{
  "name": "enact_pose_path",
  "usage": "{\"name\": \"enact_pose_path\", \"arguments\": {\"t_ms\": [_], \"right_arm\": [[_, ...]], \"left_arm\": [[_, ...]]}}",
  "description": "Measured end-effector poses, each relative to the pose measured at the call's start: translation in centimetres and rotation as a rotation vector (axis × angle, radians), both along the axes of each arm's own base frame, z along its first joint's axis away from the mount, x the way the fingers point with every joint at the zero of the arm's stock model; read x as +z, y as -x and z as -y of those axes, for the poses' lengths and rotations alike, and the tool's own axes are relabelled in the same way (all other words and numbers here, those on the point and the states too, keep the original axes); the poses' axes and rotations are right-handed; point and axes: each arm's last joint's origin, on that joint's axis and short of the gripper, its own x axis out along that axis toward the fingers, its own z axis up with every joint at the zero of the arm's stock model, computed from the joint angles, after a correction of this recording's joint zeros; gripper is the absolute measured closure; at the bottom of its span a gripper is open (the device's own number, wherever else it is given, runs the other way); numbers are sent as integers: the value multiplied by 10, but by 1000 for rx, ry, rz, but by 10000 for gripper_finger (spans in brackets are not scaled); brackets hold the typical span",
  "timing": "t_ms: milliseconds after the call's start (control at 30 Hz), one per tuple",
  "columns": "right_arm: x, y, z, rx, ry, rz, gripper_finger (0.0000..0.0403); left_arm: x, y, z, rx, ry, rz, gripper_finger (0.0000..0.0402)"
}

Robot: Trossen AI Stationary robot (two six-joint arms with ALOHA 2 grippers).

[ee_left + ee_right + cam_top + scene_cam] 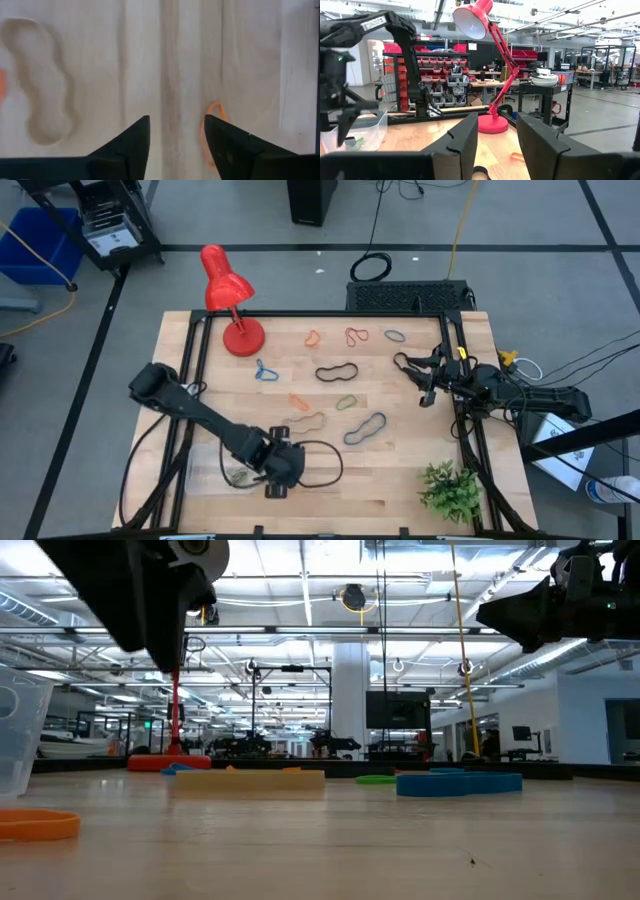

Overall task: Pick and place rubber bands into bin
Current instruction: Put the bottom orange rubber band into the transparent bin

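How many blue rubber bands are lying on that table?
3: a small blue band near the red lamp, another small one near the table's far edge, and a longer blue band right of centre. The left arm may hide others.

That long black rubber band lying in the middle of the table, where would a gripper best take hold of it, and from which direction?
Probably at its pinched waist, from straight above. The black rubber band lies flat on the table in a peanut shape, so its two strands run closest together at the middle. A gripper's fingers could straddle both there and close across them. Nothing touches it.

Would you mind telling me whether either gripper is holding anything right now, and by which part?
Nothing is held. The left gripper is open above bare wood beside an orange rubber band; the right gripper is open and empty.
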Motion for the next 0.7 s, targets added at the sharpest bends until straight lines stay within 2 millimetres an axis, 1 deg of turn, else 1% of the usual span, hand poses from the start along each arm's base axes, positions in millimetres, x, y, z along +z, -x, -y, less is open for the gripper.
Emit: {"name": "enact_pose_path", "arguments": {"t_ms": [167, 267, 400, 700], "right_arm": [[0, 0, 0, 1, -2, -1, 273], [0, 0, 0, 1, -3, -1, 273], [-1, -1, 0, 1, -4, -7, 273], [-2, -2, 0, 1, -5, -17, 273]], "left_arm": [[-21, -2, 11, 30, -1, -57, 238], [-30, -3, 17, 42, 24, -77, 245], [-40, -3, 24, 45, 39, -98, 247], [-58, 0, 37, 9, 10, -127, 247]]}}
